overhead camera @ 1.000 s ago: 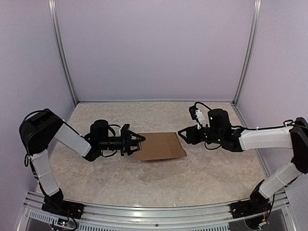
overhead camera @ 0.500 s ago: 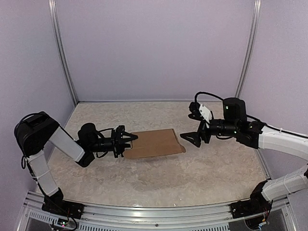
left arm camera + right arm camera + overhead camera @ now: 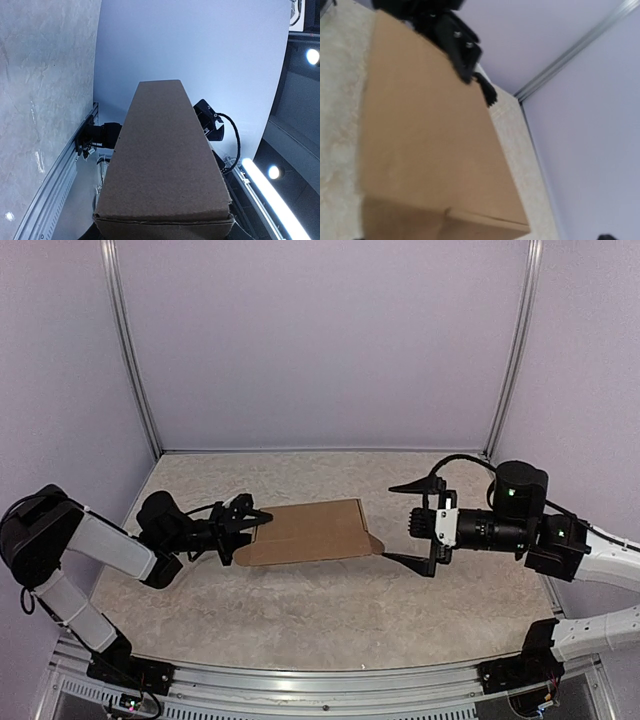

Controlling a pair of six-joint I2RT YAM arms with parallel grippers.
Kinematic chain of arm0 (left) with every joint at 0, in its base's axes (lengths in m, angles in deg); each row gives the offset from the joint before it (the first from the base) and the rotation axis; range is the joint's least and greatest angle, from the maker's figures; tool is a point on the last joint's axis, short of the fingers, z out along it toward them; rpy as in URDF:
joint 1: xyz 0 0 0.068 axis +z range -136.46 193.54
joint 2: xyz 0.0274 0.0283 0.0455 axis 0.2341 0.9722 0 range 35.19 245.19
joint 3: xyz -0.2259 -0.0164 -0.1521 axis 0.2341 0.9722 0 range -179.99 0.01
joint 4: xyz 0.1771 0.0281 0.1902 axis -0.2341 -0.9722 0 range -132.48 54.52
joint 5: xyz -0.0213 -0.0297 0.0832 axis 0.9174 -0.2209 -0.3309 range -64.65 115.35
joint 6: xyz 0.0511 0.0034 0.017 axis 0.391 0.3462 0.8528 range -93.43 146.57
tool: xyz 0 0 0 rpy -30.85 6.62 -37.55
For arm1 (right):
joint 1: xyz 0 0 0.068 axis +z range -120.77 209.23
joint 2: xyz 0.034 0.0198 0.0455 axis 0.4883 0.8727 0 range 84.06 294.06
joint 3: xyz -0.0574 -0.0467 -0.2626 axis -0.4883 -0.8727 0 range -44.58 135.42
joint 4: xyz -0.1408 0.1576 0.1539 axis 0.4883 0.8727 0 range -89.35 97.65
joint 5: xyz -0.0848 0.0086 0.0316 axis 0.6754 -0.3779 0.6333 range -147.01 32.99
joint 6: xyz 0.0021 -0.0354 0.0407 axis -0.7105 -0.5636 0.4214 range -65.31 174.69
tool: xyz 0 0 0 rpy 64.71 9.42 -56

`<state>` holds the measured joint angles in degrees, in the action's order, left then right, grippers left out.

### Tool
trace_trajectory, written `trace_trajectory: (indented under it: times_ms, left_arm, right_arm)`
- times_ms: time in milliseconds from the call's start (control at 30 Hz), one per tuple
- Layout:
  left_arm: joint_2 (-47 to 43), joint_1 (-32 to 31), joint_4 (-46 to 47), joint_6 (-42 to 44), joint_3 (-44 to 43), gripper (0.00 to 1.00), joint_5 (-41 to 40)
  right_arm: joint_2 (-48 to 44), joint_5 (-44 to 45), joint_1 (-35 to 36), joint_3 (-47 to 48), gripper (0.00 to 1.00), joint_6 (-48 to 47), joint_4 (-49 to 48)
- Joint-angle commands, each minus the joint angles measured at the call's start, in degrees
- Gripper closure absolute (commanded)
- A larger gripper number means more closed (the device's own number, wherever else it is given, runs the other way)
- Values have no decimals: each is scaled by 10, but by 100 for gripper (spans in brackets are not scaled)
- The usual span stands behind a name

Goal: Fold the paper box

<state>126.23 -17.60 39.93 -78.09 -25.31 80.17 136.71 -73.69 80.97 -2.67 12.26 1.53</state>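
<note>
Left fingers [image 3: 245,510] clamp paper box [image 3: 305,532] end, contact hidden; right fingers [image 3: 412,485] spread wide, just beside box.

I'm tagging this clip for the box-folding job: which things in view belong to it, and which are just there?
Belongs: paper box; left end effector, gripping its left end; right end effector, open, just off its right end.
Just there: table; front metal rail; purple walls.

No text, label, brand or number legible, paper box [image 3: 305,532] plain brown
</note>
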Motion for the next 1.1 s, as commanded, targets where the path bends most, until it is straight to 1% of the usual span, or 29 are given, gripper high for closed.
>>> trace_trajectory:
  times_ms: [0,167,333,400,500,600,700,967,1000,1067]
  left_arm:
    - [-45,3,149,-48,10,100,38]
    - [-100,0,149,-74,17,100,52]
    - [-136,-13,144,-98,27,100,66]
    - [-144,-24,126,-95,31,100,74]
    - [-157,-34,89,-81,35,100,80]
    - [-173,-40,55,-64,33,100,86]
    - [-198,-47,-28,-14,25,100,94]
    - [-299,-51,-380,212,-13,100,102]
    - [-310,-50,-403,225,-16,100,103]
    - [-320,-50,-414,230,-15,100,103]
  right_arm:
    - [-20,91,64,-16,0,-68,18]
    - [-43,194,156,-50,0,-128,-48]
    - [-35,330,257,-84,0,-244,-151]
    - [-25,368,292,-87,0,-291,-189]
    - [-5,398,328,-77,0,-347,-220]
    - [19,402,341,-62,0,-371,-218]
    - [41,410,341,-53,0,-392,-213]
    - [56,418,349,-9,0,-413,-151]
    - [56,418,351,-6,0,-419,-147]
    - [60,417,357,3,0,-427,-132]
